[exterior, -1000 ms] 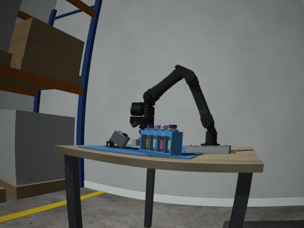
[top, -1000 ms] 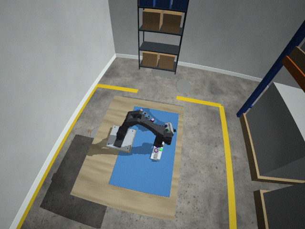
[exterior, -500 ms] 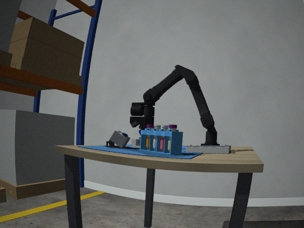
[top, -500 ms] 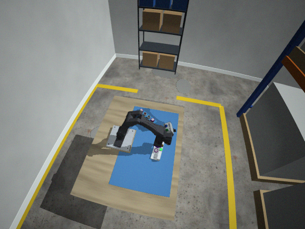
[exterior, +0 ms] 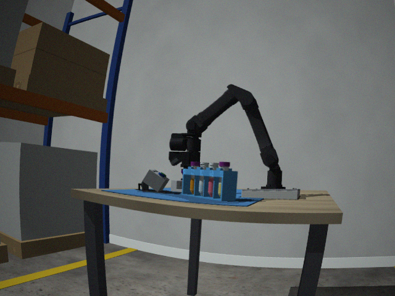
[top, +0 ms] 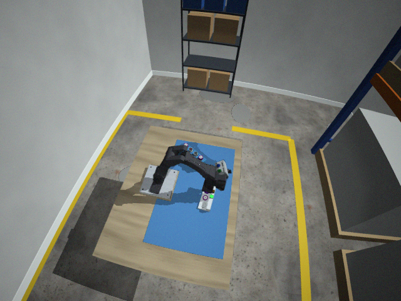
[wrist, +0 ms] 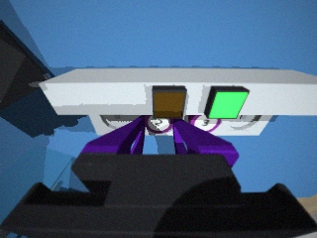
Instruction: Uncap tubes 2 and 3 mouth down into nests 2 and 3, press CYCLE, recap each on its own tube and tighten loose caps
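Gripper (wrist: pixel 158 133) clamps cap 2 (wrist: pixel 158 123) in its nest on the cap tray (wrist: pixel 74 89).

The purple fingers pinch the cap from both sides — the green lamp (wrist: pixel 227 103) glows, the amber lamp (wrist: pixel 169 101) is dark. Cap 3 (wrist: pixel 205 122) lies in the neighbouring nest; the decapping station (exterior: pixel 210 184) stands near the table's front edge.

The black six-joint arm (exterior: pixel 252 111) rises from the right of the exterior frame, bends at a high elbow in the upper middle and slopes down to the left. Its wrist (exterior: pixel 184 146) points straight down. In the wrist view the gripper (wrist: pixel 159 135) with purple fingers sits in the middle of the frame, its jaws closed on a small round cap.
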Tool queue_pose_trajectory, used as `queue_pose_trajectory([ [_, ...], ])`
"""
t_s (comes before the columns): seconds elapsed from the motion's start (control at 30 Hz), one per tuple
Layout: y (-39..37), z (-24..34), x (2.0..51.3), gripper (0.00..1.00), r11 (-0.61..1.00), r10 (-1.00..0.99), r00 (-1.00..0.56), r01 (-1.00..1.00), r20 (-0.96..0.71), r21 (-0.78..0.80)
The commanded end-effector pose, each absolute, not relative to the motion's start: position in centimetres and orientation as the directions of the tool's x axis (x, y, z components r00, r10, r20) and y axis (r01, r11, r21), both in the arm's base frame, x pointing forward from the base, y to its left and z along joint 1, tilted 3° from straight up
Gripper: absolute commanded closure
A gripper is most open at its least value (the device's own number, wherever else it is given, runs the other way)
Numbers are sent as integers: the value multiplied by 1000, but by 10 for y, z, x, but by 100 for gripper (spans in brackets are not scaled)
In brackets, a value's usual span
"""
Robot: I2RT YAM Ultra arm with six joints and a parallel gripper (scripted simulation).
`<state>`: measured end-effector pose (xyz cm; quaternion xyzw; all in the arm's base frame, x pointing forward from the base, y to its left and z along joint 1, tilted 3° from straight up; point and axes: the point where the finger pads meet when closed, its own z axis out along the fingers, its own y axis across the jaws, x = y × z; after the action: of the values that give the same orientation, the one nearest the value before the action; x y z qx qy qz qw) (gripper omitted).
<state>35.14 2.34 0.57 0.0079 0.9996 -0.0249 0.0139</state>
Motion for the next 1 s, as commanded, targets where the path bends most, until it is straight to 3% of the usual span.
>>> queue_pose_trajectory([
  [0.0,24,10,355,100,999,14,-999,16,-47,-48],
  [0.3,24,20,355,100,999,14,-999,16,-47,-48],
  [0.97,28,109,351,100,999,14,-999,16,-47,-48],
])
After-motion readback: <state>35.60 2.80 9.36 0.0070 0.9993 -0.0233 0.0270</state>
